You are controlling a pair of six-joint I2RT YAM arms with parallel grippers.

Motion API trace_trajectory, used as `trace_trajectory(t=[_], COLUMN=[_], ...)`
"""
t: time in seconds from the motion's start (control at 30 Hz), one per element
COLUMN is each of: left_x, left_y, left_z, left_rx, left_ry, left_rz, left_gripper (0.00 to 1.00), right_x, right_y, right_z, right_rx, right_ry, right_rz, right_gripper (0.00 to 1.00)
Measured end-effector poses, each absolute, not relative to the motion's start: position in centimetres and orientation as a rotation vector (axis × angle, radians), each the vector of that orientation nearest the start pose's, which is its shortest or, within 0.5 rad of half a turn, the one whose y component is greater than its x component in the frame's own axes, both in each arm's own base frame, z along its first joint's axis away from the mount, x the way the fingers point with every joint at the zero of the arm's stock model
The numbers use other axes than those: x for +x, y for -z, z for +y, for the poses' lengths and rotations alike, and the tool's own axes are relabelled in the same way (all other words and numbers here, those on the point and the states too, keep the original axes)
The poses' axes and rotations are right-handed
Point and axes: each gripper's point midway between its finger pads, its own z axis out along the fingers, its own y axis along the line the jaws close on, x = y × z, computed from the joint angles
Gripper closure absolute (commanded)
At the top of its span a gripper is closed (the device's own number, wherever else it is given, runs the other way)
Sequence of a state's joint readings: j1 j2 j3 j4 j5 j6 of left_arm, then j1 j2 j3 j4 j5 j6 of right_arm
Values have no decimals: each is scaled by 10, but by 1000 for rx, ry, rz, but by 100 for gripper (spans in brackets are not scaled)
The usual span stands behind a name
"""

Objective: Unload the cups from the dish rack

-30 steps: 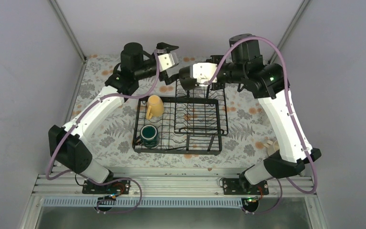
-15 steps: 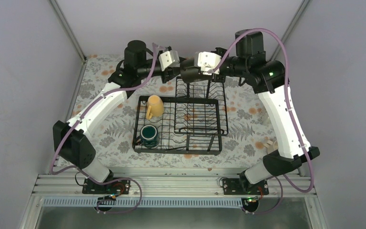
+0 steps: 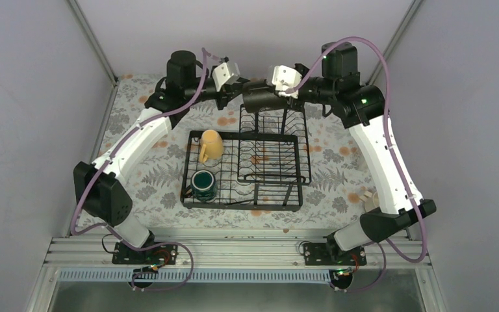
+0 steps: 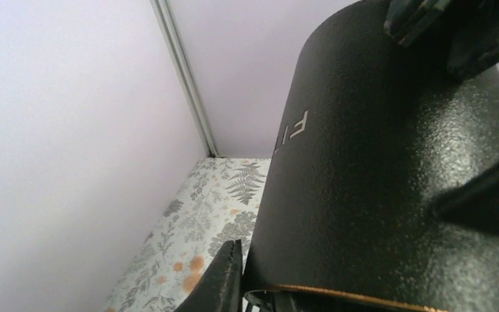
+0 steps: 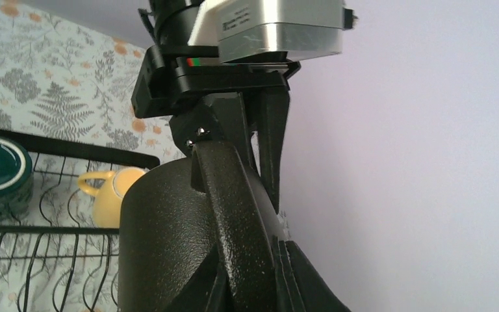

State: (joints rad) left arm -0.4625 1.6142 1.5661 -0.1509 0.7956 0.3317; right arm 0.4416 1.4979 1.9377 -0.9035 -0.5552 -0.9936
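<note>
A black mug [image 3: 258, 101] hangs in the air over the back end of the dish rack [image 3: 188, 195]. My right gripper [image 3: 275, 96] is shut on its handle [image 5: 234, 221]. From the left, my left gripper [image 3: 240, 96] meets the mug, and its jaws have closed over the mug's wall by the rim; one finger [image 4: 226, 276] lies against the outside, the other is hidden. In the rack's left part a pale yellow mug [image 3: 211, 144] lies on its side and a dark teal-green mug [image 3: 203, 184] stands beside it.
The rack's raised wire basket [image 3: 274, 123] sits right under the held mug. A floral cloth [image 3: 143, 175] covers the table. A small pale object [image 3: 366, 195] lies near the right wall. Enclosure walls and corner posts close in the back.
My left gripper has closed from wide open onto the black mug's wall. The right arm has carried the mug slightly back.
</note>
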Motion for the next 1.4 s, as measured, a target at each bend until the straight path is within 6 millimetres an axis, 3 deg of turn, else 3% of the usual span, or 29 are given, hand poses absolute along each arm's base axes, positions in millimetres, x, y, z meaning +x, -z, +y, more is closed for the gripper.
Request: trace_trajectory(t=[0.17,0.23,0.33,0.43,0.5,0.6,0.63,0.83,1.13,1.2,1.4], left_x=[370,372,369,360,359,359,359,356,344,343,349], left_y=[-384,-380,-371,-353,-341,-333,-331,-325,-320,-321,-332], left_z=[-317,-318,-321,-332,-335,-335,-335,-338,-349,-349,-339], left_rx=[1191,1193,1215,1250,1263,1270,1271,1293,1363,1377,1374], left_ry=[772,774,820,891,917,932,935,941,937,930,905], left_rz=[1329,1340,1358,1407,1438,1467,1475,1487,1451,1443,1434], left_gripper=[98,98,98,98,98,98,98,98,98,98,98], right_x=[323,325,331,338,342,344,343,343,333,330,317], right_y=[-436,-432,-423,-411,-404,-395,-393,-390,-389,-388,-372], right_z=[250,251,252,252,250,249,248,245,228,224,212], right_rx=[-1494,-1492,-1495,-1502,-1501,-1499,-1502,-1508,-1523,-1529,-1551], right_ry=[-238,-240,-226,-207,-193,-185,-187,-159,-80,-63,-38], right_rz=[1254,1260,1251,1251,1264,1277,1280,1275,1256,1250,1269], right_gripper=[90,78,48,35,35,49,48,20,10,1,0])
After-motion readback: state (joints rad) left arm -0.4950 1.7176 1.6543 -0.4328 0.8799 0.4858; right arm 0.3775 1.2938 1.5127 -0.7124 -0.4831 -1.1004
